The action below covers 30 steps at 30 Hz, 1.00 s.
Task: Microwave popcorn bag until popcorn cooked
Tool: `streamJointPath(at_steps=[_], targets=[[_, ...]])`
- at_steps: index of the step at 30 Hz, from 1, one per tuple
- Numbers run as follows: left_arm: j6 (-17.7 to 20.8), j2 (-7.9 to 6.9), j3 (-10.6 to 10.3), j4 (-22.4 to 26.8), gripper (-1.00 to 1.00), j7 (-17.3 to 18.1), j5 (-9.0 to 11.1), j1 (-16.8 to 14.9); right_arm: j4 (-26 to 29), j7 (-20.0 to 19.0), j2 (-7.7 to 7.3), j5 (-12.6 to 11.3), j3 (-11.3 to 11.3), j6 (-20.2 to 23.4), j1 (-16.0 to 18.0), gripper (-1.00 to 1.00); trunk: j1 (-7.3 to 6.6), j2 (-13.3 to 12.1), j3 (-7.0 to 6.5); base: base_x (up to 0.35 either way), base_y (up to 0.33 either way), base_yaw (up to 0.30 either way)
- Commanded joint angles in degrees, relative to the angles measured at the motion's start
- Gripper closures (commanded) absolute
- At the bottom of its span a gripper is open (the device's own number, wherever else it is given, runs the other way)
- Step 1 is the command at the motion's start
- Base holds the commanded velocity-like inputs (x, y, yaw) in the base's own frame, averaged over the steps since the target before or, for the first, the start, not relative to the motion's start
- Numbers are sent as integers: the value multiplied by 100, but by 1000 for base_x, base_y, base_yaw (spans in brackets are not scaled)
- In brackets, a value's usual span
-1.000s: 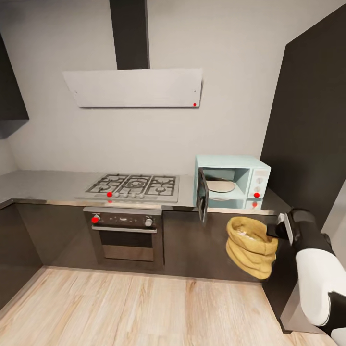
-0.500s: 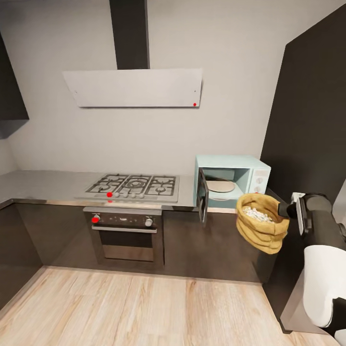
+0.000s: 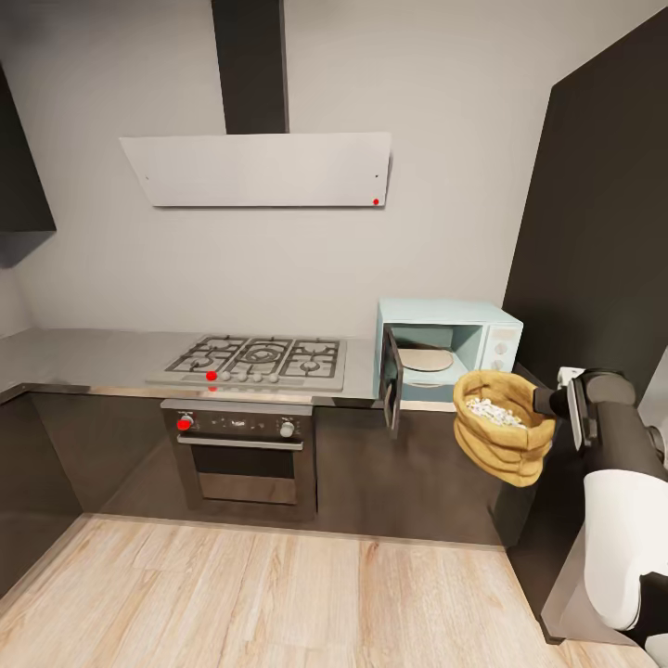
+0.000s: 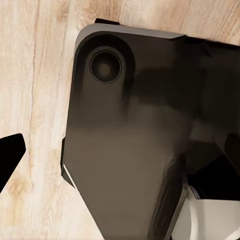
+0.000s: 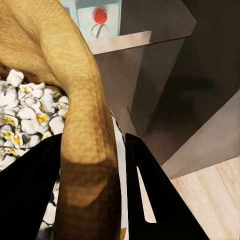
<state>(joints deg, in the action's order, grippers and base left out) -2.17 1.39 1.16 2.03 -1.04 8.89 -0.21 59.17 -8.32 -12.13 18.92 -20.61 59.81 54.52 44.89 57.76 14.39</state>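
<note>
The mustard-tan popcorn bag (image 3: 502, 443) hangs in the air in front of the counter, just right of and below the microwave's opening. White popcorn (image 3: 493, 411) lies inside it. My right gripper (image 3: 549, 403) is shut on the bag's rolled rim (image 5: 85, 125), with the popcorn (image 5: 25, 115) beside its fingers. The mint-blue microwave (image 3: 482, 325) stands on the steel countertop (image 3: 83, 357). Its dark door (image 3: 391, 376) is swung open and a pale turntable shows inside. My left gripper (image 4: 120, 165) hangs open over the robot's base and the wood floor.
A gas hob (image 3: 260, 357) and a black oven (image 3: 246, 455) sit left of the microwave, under a white hood (image 3: 260, 169). A tall dark cabinet (image 3: 594, 232) stands close on the right of the microwave and my right arm. Pale wood floor (image 3: 260, 594) spreads in front.
My right arm has lifted the bag up and to the right, towards the microwave's height. The bag's mouth now faces up and shows the popcorn. In the last half second it only edged slightly.
</note>
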Motion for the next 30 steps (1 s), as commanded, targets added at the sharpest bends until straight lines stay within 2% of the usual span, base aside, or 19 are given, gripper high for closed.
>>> streamJointPath(at_steps=[1, 10, 20, 30], targets=[[-18, 2, 7, 4, -100, -6, 36, -2, 5, -56, 0, 59, -5, 19, 5, 100, 1, 5, 7, 0, 0, 0], [-11, -7, -10, 0, -100, 15, 51, -3, 7, -56, 7, 59, -2, 19, 6, 100, 1, 5, 7, 152, 0, 0], [-13, -4, -8, 0, -100, 19, 48, -2, 7, -51, 0, 59, 5, 19, 6, 100, 1, 5, 7, 17, 0, 0], [-2, -7, -17, 0, -100, 27, 48, -5, 15, -51, -8, 59, 5, 19, 6, 100, 1, 5, 7, 289, 0, 0]])
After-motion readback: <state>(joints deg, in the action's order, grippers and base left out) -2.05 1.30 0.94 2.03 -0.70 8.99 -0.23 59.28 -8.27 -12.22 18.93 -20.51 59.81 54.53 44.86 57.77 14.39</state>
